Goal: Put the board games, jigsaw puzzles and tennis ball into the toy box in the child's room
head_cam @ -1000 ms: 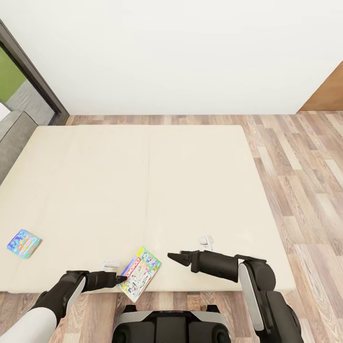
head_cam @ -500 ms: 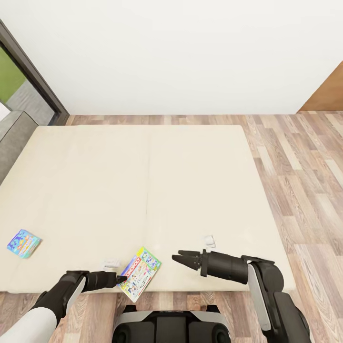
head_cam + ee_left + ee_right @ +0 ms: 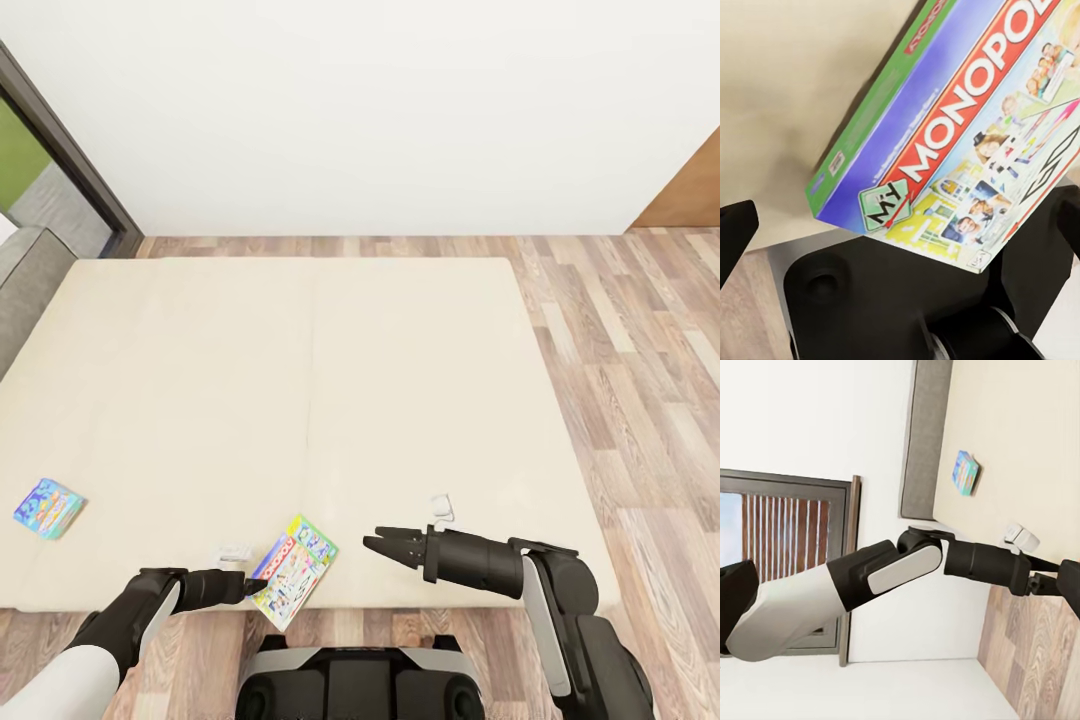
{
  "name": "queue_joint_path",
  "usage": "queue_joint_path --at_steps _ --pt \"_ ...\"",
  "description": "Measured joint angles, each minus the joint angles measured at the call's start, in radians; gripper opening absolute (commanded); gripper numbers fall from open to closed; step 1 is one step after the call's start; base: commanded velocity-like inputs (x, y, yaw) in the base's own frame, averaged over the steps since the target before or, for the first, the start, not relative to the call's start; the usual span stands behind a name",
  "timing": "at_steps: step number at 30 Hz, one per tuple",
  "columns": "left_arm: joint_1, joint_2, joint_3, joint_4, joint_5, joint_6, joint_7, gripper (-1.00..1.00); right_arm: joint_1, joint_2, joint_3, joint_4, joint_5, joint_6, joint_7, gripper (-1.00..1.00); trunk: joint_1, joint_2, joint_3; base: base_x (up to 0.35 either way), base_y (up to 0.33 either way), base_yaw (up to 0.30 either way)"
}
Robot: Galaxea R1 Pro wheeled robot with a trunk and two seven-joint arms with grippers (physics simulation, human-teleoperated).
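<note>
the right gripper (image 3: pixel 373 540), now drawn back and spread, leaves the left gripper (image 3: pixel 256 587) touching the monopoly box (image 3: pixel 293 571); its grasp is unclear.

Three cameras over the bed (image 3: pixel 300 400)

Our head camera looks steeply down from the bed's near edge; our left wrist camera sits close against the Monopoly box (image 3: pixel 967 142), our right wrist camera faces sideways across the bed to the left arm (image 3: pixel 885 574).
</note>
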Motion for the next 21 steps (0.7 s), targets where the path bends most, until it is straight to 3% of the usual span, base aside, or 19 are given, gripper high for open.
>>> queue_joint_path --at_steps 21 --pt "0.0 0.0 -0.001 0.0 0.0 -0.001 0.0 1.0 0.001 0.001 0.001 0.0 0.0 0.0 0.002 1.0 0.0 0.0 -0.034 0.001 0.0 0.0"
